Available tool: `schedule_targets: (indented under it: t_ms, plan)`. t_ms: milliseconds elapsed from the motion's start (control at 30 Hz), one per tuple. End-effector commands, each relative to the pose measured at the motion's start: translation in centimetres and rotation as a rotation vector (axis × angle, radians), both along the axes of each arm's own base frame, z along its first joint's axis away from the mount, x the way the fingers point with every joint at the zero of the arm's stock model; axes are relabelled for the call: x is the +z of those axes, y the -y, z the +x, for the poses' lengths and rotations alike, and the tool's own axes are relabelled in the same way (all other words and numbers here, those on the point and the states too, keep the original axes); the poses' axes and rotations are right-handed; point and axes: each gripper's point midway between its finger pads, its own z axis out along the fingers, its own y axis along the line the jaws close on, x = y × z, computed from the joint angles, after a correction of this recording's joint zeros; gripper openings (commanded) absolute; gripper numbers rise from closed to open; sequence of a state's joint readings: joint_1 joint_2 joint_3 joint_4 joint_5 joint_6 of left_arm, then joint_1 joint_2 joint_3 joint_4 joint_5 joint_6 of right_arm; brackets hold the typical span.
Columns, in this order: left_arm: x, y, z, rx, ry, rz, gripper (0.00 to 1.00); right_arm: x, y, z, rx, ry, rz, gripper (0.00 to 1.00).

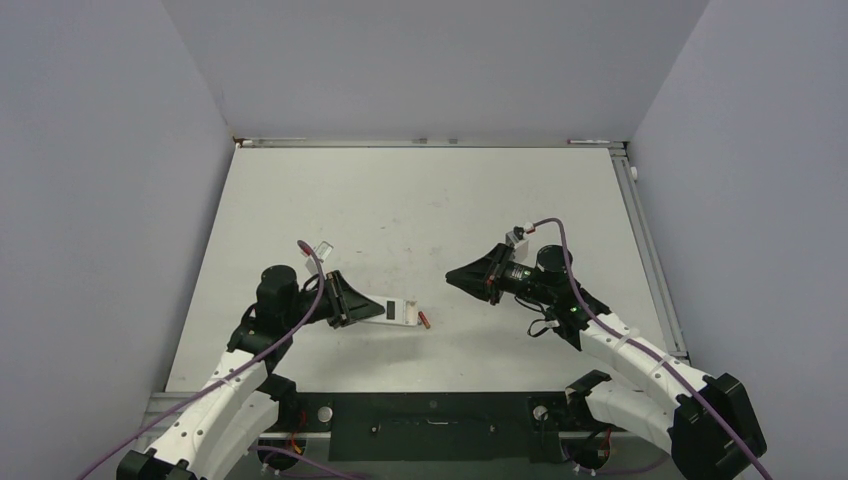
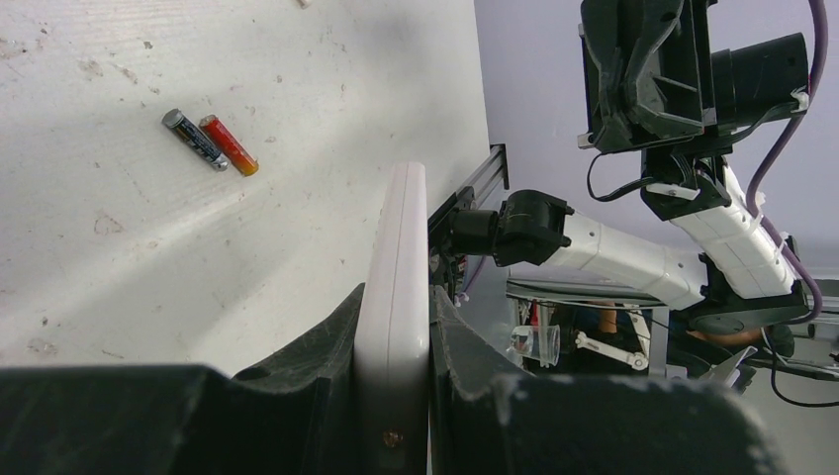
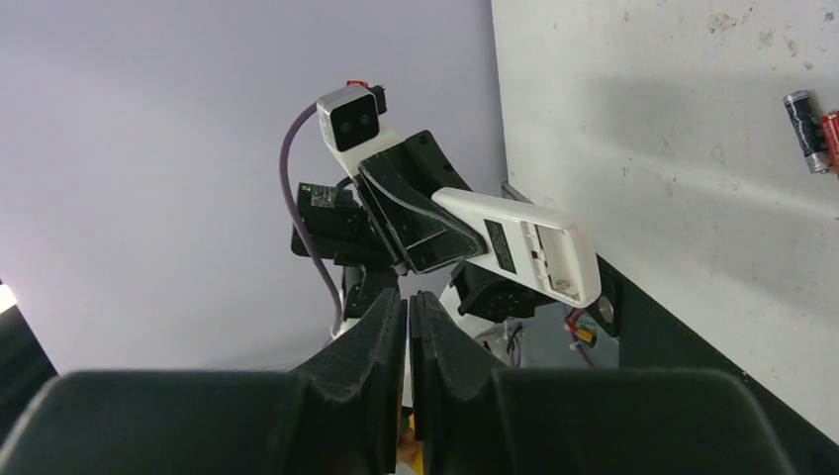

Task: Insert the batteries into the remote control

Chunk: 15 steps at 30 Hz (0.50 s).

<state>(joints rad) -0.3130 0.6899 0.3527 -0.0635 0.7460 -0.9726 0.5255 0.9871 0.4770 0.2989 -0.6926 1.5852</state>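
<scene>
My left gripper (image 1: 372, 307) is shut on one end of the white remote control (image 1: 402, 312), which stands edge-on between the fingers in the left wrist view (image 2: 394, 257). In the right wrist view the remote control (image 3: 529, 247) shows its back with the battery compartment uncovered. The batteries lie side by side on the table just past the remote's free end, one dark (image 2: 194, 139) and one reddish (image 2: 230, 145); the top view shows them as a small reddish mark (image 1: 424, 321). My right gripper (image 1: 452, 275) hangs shut and empty to the right of the remote, pointing at it (image 3: 407, 299).
The white table (image 1: 420, 200) is bounded by grey walls on three sides and a metal rail (image 1: 655, 260) along its right edge. A tiny pale piece (image 2: 303, 3) lies at the top edge of the left wrist view. The black base plate (image 1: 430, 425) runs along the near edge.
</scene>
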Motion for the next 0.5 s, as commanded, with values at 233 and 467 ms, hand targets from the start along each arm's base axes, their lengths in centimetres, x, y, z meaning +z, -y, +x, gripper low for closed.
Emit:
schedule_targets:
  t_ms: [233, 467]
  plan:
    - [1.6, 0.5, 0.2, -0.024, 0.044, -0.061, 0.00, 3.4, -0.2, 0.5, -0.046, -0.068, 0.121, 0.09]
    - [1.8, 0.6, 0.0, -0.028, 0.037, -0.077, 0.00, 4.0, -0.4, 0.4, -0.039, -0.043, 0.111, 0.09]
